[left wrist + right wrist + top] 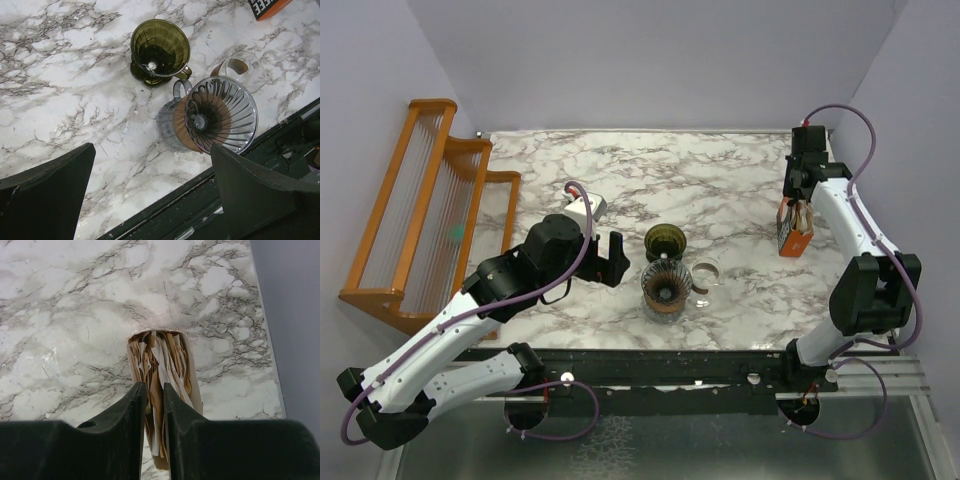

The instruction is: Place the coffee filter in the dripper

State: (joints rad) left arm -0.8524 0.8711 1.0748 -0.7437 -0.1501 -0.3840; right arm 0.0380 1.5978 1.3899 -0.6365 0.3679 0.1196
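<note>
Possibly several coffee filters (161, 357) are pinched at once by near-together right jaws, 3 o'clock; left jaws wide apart.

A wooden rack (430, 210) stands left of the marble table (720, 170). At lower centre a clear ribbed glass cone (665, 290) sits beside a small clear cup (706, 275); an orange box (794, 243) stands far right.

The dripper (665, 241) is the glass cone (666, 292).
</note>
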